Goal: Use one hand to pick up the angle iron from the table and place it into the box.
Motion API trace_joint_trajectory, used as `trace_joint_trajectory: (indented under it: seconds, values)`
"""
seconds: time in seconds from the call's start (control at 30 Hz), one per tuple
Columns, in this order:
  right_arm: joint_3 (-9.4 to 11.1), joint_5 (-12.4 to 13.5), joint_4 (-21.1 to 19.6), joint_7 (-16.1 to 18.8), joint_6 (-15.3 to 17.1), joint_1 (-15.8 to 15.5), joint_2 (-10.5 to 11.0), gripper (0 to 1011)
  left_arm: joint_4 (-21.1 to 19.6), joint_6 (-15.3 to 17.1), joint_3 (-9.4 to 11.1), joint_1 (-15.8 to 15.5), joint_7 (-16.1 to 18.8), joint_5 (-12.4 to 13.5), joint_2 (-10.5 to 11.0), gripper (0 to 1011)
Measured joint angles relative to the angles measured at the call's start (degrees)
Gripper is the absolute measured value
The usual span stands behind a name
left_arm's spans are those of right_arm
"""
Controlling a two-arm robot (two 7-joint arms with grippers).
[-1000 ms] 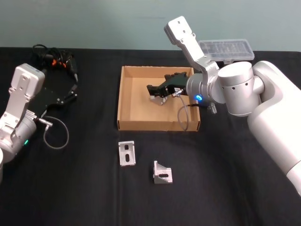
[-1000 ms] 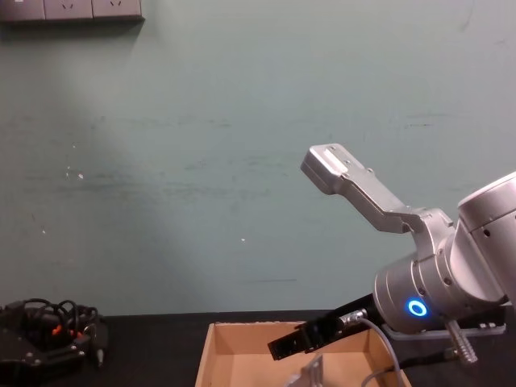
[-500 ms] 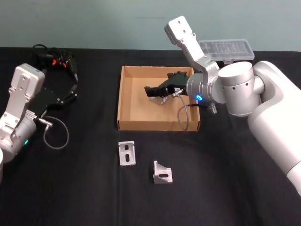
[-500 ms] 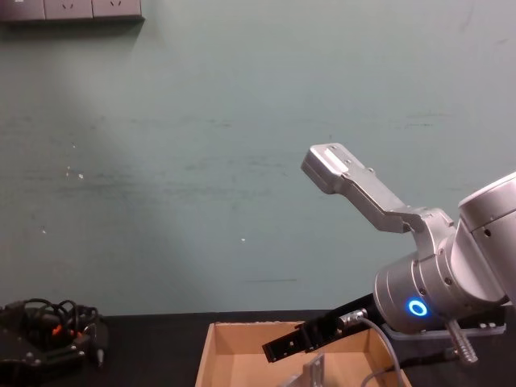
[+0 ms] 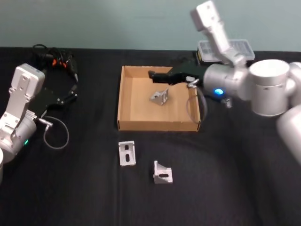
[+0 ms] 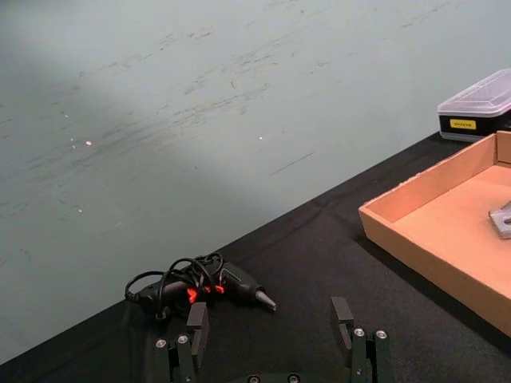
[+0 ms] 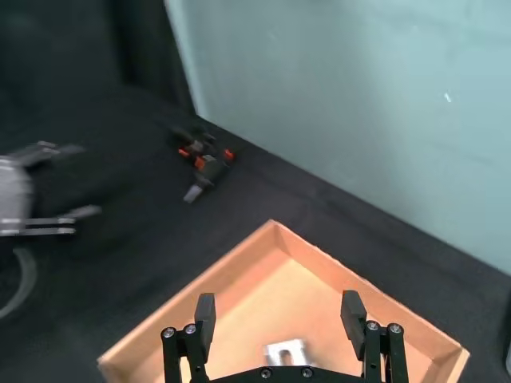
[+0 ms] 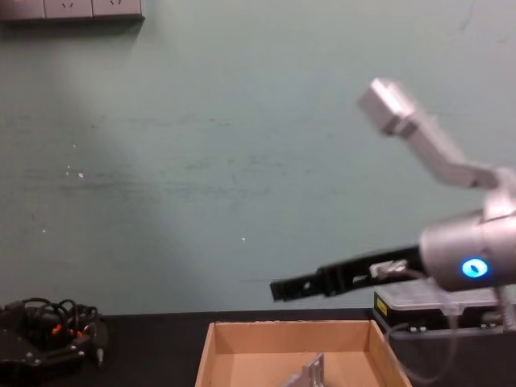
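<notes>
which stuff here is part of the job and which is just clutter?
Job: right hand, open, above the box; angle iron inside it; two angle irons on the table.
Lying about: left hand, parked open at left; corded tool; lidded black case.

Scuffed, streaked pale teal wall [image 8: 161, 121] with a row of white sockets [image 8: 93, 8] high on the left

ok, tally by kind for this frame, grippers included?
Angle irons: 3 (boxed angle iron, left loose angle iron, right loose angle iron, both loose ones on the table)
Cardboard box: 1
Black case with clear lid: 1
Black corded hand tool: 1
Grippers: 2 (right gripper above the box's far edge, left gripper parked at left)
Total: 8
</notes>
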Motion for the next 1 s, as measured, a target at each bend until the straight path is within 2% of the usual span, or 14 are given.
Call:
trace_joint_trajectory:
  seconds: [0.03,0.13,0.23,0.33,0.37,0.53,0.63,0.73,0.77,0.87,0.9,1.0]
  values:
    - [0.5,1.0,-2.2,1.6,-0.7,-0.9,1.4,1004,0.0,0.0,0.0,0.0,0.0,0.0,0.0,1000]
    - [1.3,2.8,-5.3,4.4,-1.7,-2.3,3.6,1004,0.0,0.0,0.0,0.0,0.0,0.0,0.0,1000]
    - [2.3,5.5,-9.9,8.5,-3.1,-5.1,7.7,1004,0.0,0.0,0.0,0.0,0.0,0.0,0.0,1000]
    - [2.9,6.7,-12.3,10.7,-4.4,-7.0,10.0,1004,0.0,0.0,0.0,0.0,0.0,0.0,0.0,1000]
    - [3.1,7.5,-13.6,12.2,-5.6,-8.4,11.5,1004,0.0,0.0,0.0,0.0,0.0,0.0,0.0,1000]
    - [3.4,9.6,-15.7,16.7,-8.7,-11.2,15.2,1004,0.0,0.0,0.0,0.0,0.0,0.0,0.0,1000]
    - [1.9,10.9,-15.8,22.5,-9.8,-11.9,18.6,1004,0.0,0.0,0.0,0.0,0.0,0.0,0.0,1000]
    - [0.4,11.3,-15.4,26.3,-9.9,-11.7,20.4,1004,0.0,0.0,0.0,0.0,0.0,0.0,0.0,1000]
    - [-0.6,11.6,-14.9,28.6,-9.9,-11.1,21.2,1004,0.0,0.0,0.0,0.0,0.0,0.0,0.0,1000]
    - [-2.3,11.7,-14.0,31.9,-9.8,-10.1,22.2,1004,0.0,0.0,0.0,0.0,0.0,0.0,0.0,1000]
    - [-3.6,11.7,-13.4,34.1,-9.5,-9.2,22.6,1004,0.0,0.0,0.0,0.0,0.0,0.0,0.0,1000]
    - [-5.7,11.1,-12.5,37.3,-9.4,-7.7,23.1,1004,0.0,0.0,0.0,0.0,0.0,0.0,0.0,1000]
